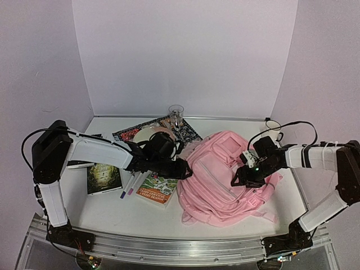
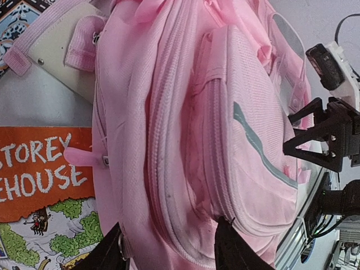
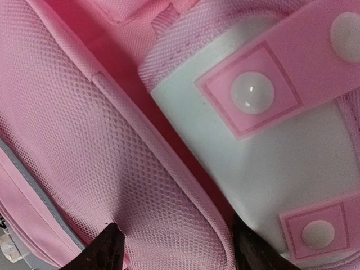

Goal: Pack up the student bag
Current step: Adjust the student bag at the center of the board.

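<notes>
The student bag, a big soft pink backpack, lies on the table right of centre. My left gripper is at its left edge. In the left wrist view its gripper stands open, and its fingers straddle a zipped seam of the student bag, with folds of fabric bulging between them. My right gripper rests on the bag's right side. In the right wrist view that gripper is open over a padded mesh panel, beside a white patch with pink snap tabs.
An orange and green treehouse book lies against the bag's left side, with pens and a dark green book further left. A patterned book, a glass and a white mug stand at the back.
</notes>
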Controlling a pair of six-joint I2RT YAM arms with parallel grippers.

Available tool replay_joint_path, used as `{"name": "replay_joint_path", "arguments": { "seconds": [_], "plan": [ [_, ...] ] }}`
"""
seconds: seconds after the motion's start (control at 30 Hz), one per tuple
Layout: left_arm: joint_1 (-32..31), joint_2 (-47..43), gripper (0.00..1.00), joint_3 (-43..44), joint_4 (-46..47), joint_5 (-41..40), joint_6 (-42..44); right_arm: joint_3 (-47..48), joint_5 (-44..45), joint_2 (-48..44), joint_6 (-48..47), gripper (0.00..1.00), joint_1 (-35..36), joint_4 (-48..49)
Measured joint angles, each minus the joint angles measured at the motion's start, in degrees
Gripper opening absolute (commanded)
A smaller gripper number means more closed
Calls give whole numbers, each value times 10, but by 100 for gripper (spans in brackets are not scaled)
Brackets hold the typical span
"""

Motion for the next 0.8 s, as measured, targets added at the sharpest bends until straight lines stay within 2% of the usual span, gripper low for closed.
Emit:
{"name": "replay_joint_path", "arguments": {
  "seconds": [0.07,0.2,0.5,0.8],
  "plan": [
    [2,13,40,0,7,8,-5,-2,-5,2,-5,30,-4,1],
    [6,27,39,0,7,13,-10,-4,-7,-6,-9,0,-13,-9],
    [7,28,43,31,-31,-7,10,-3,-57,-117,35,0,-14,-61],
    [10,28,64,137,-92,-89,65,37,-83,-208,146,0,-11,-117]
  ]
}}
